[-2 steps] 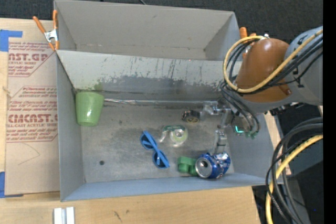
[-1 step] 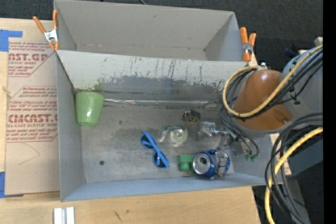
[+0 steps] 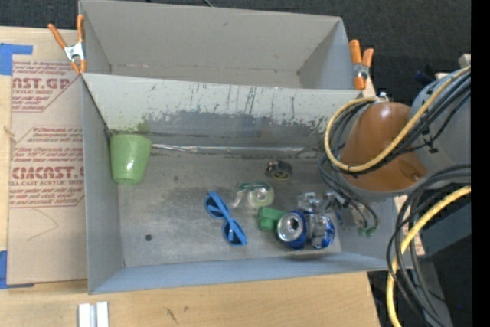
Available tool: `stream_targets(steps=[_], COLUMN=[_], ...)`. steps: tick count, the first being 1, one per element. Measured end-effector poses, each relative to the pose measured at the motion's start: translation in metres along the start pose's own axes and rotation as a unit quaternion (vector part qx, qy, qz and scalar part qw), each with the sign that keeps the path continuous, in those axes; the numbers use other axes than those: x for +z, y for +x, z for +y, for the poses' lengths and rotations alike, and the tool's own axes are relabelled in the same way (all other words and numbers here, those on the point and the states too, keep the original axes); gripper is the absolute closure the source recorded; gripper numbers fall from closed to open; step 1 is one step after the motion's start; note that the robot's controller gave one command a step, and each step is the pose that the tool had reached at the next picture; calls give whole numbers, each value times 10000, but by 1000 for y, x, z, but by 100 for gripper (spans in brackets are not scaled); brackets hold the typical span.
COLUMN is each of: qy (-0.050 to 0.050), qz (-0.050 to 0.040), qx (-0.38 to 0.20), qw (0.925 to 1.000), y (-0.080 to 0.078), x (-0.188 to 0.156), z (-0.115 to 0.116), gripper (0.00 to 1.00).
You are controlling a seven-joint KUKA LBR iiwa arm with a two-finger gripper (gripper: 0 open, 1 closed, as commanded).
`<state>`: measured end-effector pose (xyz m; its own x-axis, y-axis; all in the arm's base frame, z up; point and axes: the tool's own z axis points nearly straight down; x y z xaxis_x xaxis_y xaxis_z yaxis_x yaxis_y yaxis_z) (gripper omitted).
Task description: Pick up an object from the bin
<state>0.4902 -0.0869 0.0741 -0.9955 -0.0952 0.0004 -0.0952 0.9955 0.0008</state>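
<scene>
My gripper is low in the bin's right front corner, under the arm's orange cover. A crushed blue and silver drink can lies directly beneath and in front of it, its round top facing up. A small green cap-like piece rests against the can's left side. Just behind that sits a clear plastic piece with green in it.
Blue sunglasses lie left of the can near the front wall. A light green cup rests on its side against the left wall. A small dark ring sits near the back wall. Cables loop around the arm on the right.
</scene>
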Motion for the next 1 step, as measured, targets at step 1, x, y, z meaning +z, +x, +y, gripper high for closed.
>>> stream_targets(steps=[1], qy=[9], qz=[-57], qx=[144], qw=[9999], y=[-38], x=[-138], z=[27], gripper=[100])
